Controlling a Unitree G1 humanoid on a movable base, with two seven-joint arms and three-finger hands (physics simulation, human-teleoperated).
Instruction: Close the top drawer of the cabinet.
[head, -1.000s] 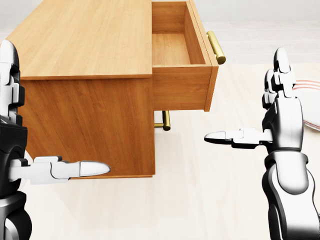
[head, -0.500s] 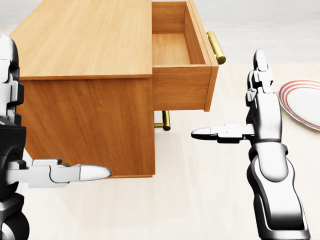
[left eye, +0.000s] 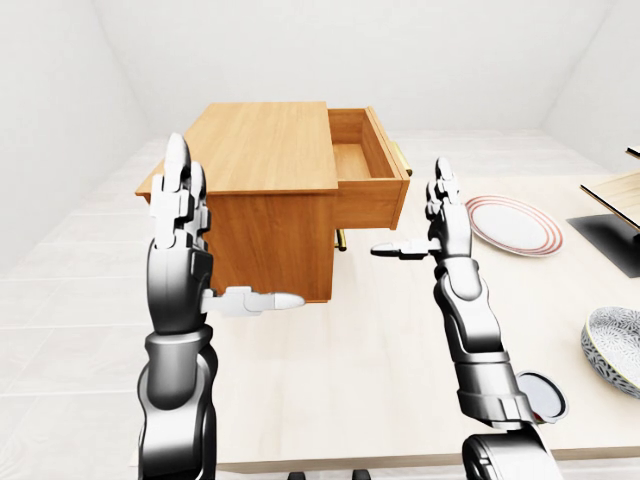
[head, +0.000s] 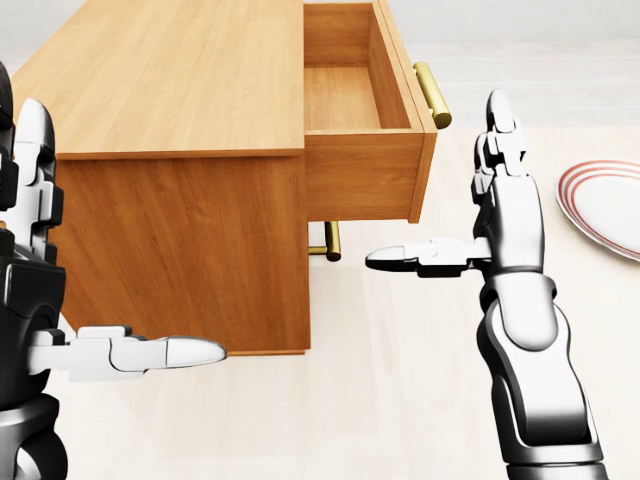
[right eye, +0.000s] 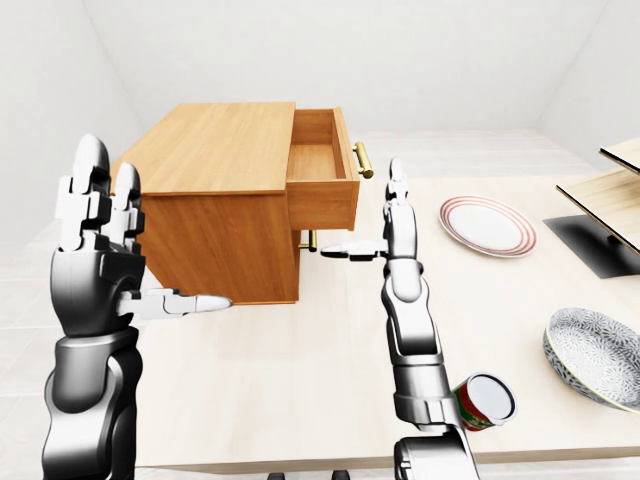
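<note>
The top drawer (head: 365, 130) stands pulled well out of the cabinet (head: 170, 150), which sits on the pale desk (head: 400, 380) at the upper left of the head view. Its front panel faces toward three o'clock in that view, with the brass handle (head: 432, 94) running along it as a short bar, roughly from eleven to five o'clock. The drawer's sliding axis runs from three toward nine o'clock, so closing it means a push toward nine.

The right hand (head: 480, 225) is the nearer one by far. It hovers just beside the drawer front, a little below it, with the panel lying at about ten o'clock from it. Its fingers (head: 500, 140) point straight up at twelve and the thumb sticks out toward nine; the hand is spread wide and holds nothing. It does not touch the drawer yet.

The left hand (head: 60, 300) is also spread wide and empty, raised near the cabinet's near side panel, on the wrong side for pushing. I judge the right hand's flat palm suits the push.
</note>
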